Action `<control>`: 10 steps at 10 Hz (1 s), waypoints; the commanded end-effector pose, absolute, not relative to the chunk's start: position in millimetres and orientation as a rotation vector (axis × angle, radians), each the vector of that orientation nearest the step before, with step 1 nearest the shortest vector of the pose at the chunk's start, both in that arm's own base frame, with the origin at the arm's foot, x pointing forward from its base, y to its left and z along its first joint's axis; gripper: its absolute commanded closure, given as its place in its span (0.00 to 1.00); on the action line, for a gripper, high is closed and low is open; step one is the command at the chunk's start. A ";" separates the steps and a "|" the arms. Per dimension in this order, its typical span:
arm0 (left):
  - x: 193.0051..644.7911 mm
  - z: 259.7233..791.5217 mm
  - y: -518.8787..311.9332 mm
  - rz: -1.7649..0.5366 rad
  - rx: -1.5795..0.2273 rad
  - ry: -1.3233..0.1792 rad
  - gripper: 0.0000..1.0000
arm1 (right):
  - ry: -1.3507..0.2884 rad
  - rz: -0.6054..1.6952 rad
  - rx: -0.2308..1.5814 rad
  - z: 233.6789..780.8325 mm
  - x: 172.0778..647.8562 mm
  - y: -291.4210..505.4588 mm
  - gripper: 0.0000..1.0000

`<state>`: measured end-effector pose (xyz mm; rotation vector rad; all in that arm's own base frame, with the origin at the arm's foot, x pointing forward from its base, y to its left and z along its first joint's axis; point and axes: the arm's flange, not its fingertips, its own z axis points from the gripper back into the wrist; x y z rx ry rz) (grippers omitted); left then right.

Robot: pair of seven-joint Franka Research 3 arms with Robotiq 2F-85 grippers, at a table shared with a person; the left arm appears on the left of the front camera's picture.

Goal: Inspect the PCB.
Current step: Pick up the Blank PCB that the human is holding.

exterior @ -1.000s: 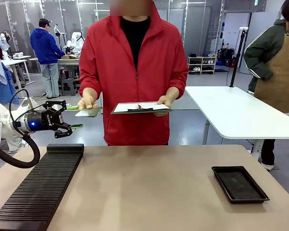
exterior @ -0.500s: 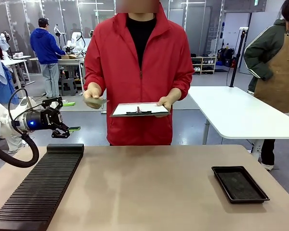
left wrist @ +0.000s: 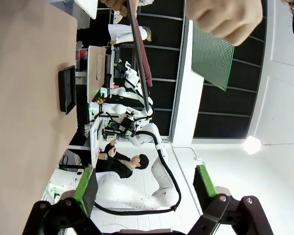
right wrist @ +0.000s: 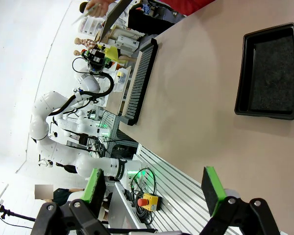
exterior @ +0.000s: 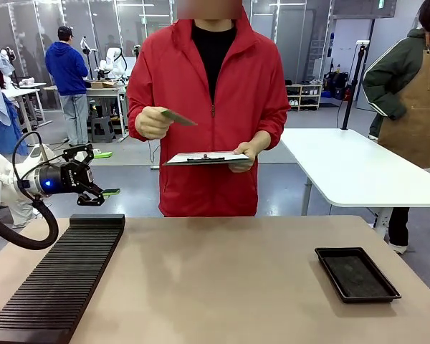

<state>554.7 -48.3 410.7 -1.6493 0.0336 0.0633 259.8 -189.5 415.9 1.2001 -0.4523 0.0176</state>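
While the big tan table [exterior: 222, 251] fills the bottom of the front view with just the long ribbed black rack [exterior: 57, 287] at lower left and the shallow black tray [exterior: 357, 274] at lower right on it, the interesting stuff is up in the middle. The person [exterior: 208, 79] in the red jacket stands at the far side, holding a clipboard [exterior: 206, 158] flat at centre frame. The circuit board [exterior: 178, 117] is pinched in a hand [exterior: 152, 123] at upper centre-left, up at chest height and tilted. It's well above the table and clear of the clipboard.

My read on the board: thin, light and stiff, so it won't flop, but the faces look kinda slick and I'd treat it as fragile. If a gripper takes it, I'd go for a bare edge strip opposite the person's fingers, pads flat on both faces. Squeeze gently, and don't clamp down on the finely dotted middle.

The left gripper [exterior: 106, 173] sits at middle left of the front view, off beyond the rack. Its fingers are spread wide with nothing between the green pads, and it's well apart from the board. The right gripper [right wrist: 153, 183], bottom of its own wrist view, is also spread wide and empty, looking out over the table and tray
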 end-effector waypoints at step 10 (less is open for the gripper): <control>528.1 441.6 -28.2 -0.069 -1.607 0.023 0.00 | -0.473 0.034 1.211 417.4 260.4 -190.1 0.00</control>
